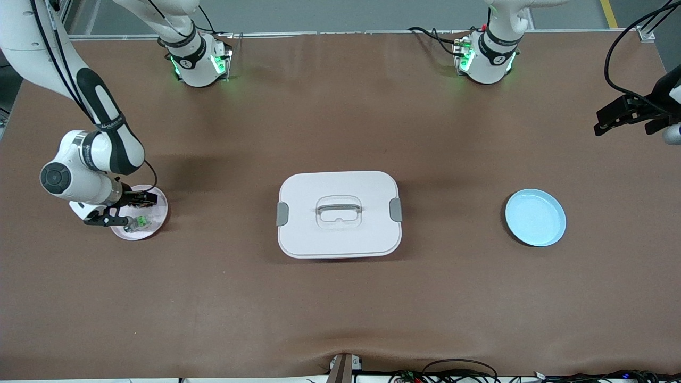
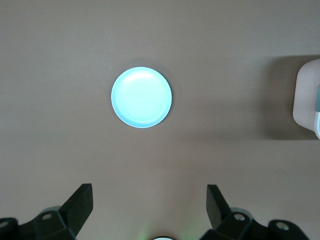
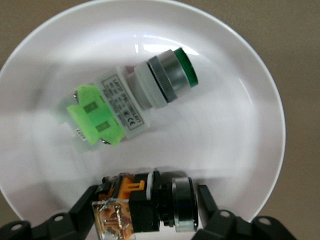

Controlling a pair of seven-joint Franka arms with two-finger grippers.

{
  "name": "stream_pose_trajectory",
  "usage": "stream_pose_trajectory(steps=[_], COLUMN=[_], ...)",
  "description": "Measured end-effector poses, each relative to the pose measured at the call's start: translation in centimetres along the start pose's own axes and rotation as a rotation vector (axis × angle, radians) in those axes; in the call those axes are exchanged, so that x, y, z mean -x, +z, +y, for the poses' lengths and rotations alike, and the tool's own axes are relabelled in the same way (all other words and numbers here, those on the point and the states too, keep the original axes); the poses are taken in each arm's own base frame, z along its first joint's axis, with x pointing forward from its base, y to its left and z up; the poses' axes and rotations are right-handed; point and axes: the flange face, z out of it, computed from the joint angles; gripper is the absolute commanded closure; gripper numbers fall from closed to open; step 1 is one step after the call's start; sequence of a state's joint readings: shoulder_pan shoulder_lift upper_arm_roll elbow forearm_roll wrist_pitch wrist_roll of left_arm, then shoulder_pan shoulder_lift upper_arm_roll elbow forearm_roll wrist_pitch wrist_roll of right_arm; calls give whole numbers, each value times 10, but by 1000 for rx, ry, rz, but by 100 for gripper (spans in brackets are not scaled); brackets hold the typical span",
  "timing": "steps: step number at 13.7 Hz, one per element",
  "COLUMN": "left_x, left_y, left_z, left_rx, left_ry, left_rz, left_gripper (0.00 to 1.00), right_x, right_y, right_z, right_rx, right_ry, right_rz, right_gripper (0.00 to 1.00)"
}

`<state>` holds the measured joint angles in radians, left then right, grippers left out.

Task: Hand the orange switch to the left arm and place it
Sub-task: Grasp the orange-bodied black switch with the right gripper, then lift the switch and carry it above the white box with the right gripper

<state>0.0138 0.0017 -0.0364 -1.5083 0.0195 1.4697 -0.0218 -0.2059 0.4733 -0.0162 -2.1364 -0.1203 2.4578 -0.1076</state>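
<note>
Front view: my right gripper (image 1: 139, 204) is down on the pink plate (image 1: 157, 219) at the right arm's end of the table, and the orange switch (image 1: 143, 198) sits under it at the part of the plate farther from the front camera, with the green switch (image 1: 137, 222) nearer to that camera. The box (image 1: 339, 214) stands mid-table between this plate and the blue plate (image 1: 535, 217); my left gripper (image 1: 617, 114) waits in the air at the left arm's end, so the right arm is plainly the nearer one. Left wrist view: left gripper (image 2: 149, 200) spread wide, nothing between the fingers, blue plate (image 2: 141, 97) below it. Right wrist view: orange switch (image 3: 145, 205) lies between my right fingers (image 3: 82, 212), its long axis running from one finger across to the other; they flank its two ends closely, apparently drawing in, but I cannot tell whether the pinch is firm. Green switch (image 3: 132, 102) lies just beside it on the plate (image 3: 240, 140), apart.
</note>
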Motion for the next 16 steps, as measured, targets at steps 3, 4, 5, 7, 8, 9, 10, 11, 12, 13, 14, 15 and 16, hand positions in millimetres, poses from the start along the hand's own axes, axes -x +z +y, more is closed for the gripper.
stream_pose_trajectory(steps=[3, 4, 5, 7, 8, 9, 10, 11, 12, 13, 14, 15, 16], left_x=[0, 0, 0, 0, 0, 0, 0, 0, 0, 0, 0, 0, 0], left_y=[0, 0, 0, 0, 0, 0, 0, 0, 0, 0, 0, 0, 0], left_z=[0, 0, 0, 0, 0, 0, 0, 0, 0, 0, 0, 0, 0], left_rx=[0, 0, 0, 0, 0, 0, 0, 0, 0, 0, 0, 0, 0], left_ry=[0, 0, 0, 0, 0, 0, 0, 0, 0, 0, 0, 0, 0], left_rz=[1, 1, 1, 1, 1, 1, 1, 1, 1, 1, 1, 1, 1], left_gripper=[0, 0, 0, 0, 0, 0, 0, 0, 0, 0, 0, 0, 0], right_x=[0, 0, 0, 0, 1, 1, 2, 2, 3, 3, 4, 5, 7], right_y=[-1, -1, -1, -1, -1, -1, -1, -2, -7, -16, -27, -39, -53], right_z=[0, 0, 1, 3, 4, 6, 8, 11, 13, 13, 12, 9, 3], right_rx=[1, 1, 1, 0, 0, -1, -3, -4, -5, -6, -7, -11, -20], right_ry=[-36, -48, -55, -57, -57, -63, -73, -82, -84, -88, -93, -97, -100], right_rz=[2, 2, 2, 1, 0, -1, -7, -14, -24, -36, -50, -67, -83], right_gripper=[68, 75, 76, 76, 76, 76, 76, 76, 76, 76, 76, 76, 76])
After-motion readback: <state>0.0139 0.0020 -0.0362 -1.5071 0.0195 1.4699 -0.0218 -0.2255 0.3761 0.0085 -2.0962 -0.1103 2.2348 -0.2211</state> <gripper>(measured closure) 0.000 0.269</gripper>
